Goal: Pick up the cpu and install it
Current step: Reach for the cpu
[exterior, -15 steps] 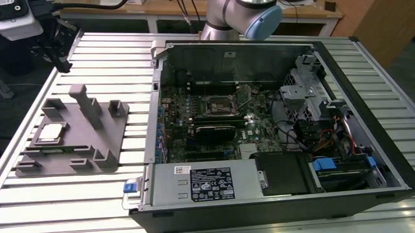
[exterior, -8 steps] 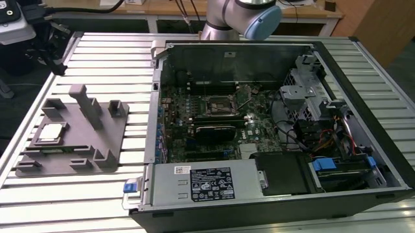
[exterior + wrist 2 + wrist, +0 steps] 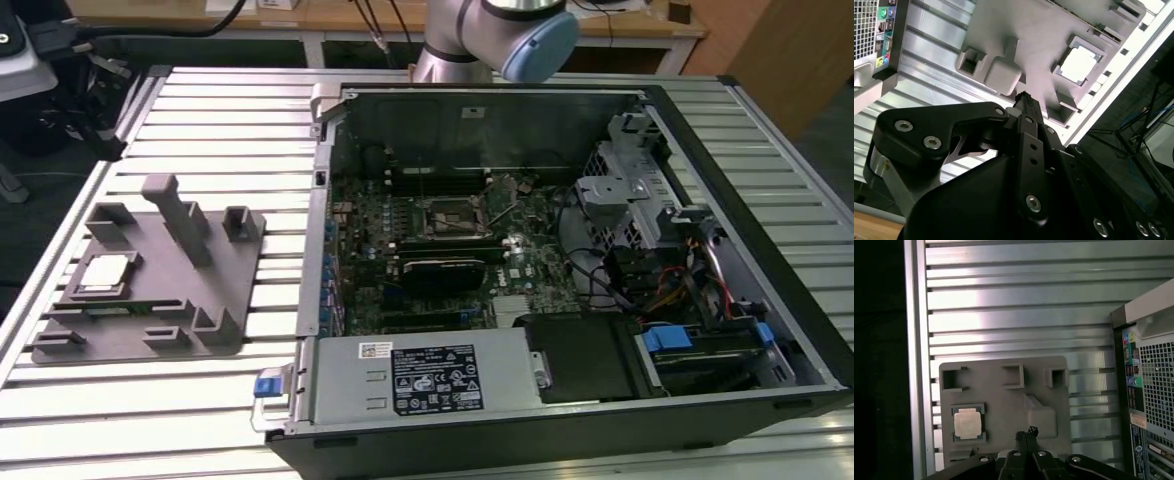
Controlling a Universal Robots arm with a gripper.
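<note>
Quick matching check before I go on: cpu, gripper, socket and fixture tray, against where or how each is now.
1 cpu
2 gripper
3 socket
4 fixture tray

A shut, empty
B inside the open computer case
C on the slatted table
D in a tray pocket

Pairs: 1-D, 2-A, 3-B, 4-C

A slatted metal table (image 3: 227,130) bears a grey tray (image 3: 230,288) and an open computer case (image 3: 467,130).
</note>
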